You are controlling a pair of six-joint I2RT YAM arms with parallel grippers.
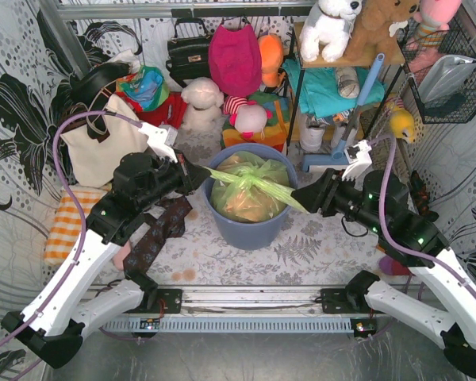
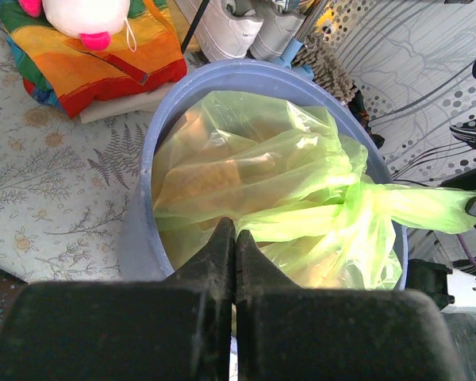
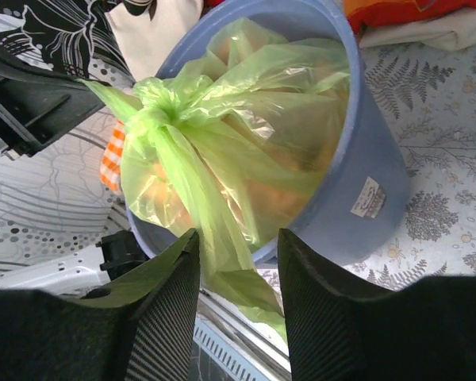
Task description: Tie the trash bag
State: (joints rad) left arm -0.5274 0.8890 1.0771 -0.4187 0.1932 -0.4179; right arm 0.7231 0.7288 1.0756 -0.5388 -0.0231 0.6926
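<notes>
Blue bin (image 1: 250,236) ctr; magenta bag (image 1: 234,59), plush (image 1: 202,101) behind

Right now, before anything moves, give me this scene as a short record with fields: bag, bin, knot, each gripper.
trash bag: lime-green, sitting in the bin, tan paper showing through
bin: blue-grey, round, upright
knot: the bag's top bunched at one point over the bin, with two tails stretched out sideways
left gripper: shut on the left tail
right gripper: fingers apart, the right tail lying between them, not visibly pinched
stage: knot looks formed; cannot tell if it is tight
</notes>
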